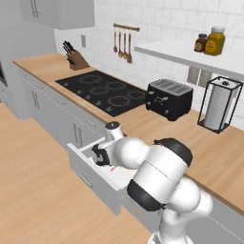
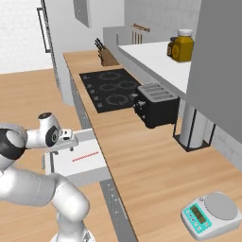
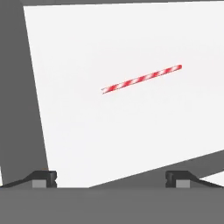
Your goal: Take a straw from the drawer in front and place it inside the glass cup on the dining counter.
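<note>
With the drawer (image 2: 78,163) pulled out below the tabletop (image 2: 137,156), I hold the end effector (image 3: 111,178) over its white floor, jaws spread wide and holding nothing, presumably so they can come down on either side of the straw (image 3: 141,79). The red-and-white striped straw lies flat and alone in the drawer, apart from the fingertips (image 3: 43,177). I can read no labels or writing.

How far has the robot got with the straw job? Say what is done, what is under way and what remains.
Done: the drawer stands open. Under way: the open hand hangs off to one side of the straw, which lies untouched on the drawer's white floor. Left: grasp it, carry it to the glass cup and place it inside.
</note>
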Robot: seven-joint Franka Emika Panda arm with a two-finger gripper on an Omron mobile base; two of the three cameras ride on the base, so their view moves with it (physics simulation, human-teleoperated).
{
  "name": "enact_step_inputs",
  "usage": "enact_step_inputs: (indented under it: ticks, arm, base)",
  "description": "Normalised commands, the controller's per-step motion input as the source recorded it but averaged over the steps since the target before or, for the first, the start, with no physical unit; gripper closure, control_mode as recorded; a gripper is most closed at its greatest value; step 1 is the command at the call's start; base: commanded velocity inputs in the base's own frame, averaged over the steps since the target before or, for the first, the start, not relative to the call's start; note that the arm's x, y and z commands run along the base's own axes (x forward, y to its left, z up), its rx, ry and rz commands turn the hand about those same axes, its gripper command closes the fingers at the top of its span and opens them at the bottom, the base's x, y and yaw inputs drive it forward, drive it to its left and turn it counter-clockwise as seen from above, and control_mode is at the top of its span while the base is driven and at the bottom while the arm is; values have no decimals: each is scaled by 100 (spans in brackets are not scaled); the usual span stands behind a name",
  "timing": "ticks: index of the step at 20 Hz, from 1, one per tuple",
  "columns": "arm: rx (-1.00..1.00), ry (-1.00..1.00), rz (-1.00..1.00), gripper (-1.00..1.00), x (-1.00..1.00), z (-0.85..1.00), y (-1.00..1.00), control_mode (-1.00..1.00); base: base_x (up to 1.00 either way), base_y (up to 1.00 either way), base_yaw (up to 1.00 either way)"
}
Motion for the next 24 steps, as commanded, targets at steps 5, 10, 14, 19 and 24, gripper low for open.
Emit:
enact_step_inputs:
  ticks: [5, 10, 14, 19, 24]
  arm:
    - [10, 21, 0, -100, 35, -44, 0, -100]
    - [7, 15, 0, -100, 2, -52, 0, -100]
    - [4, 8, 0, -100, 0, -35, 14, -100]
    - [3, 6, 0, -100, 0, -22, 39, -100]
    - [2, 4, 0, -100, -38, -5, 70, -100]
  base:
    - [0, 0, 0]
    - [0, 0, 0]
    - [0, 0, 0]
    - [0, 0, 0]
    - [0, 0, 0]
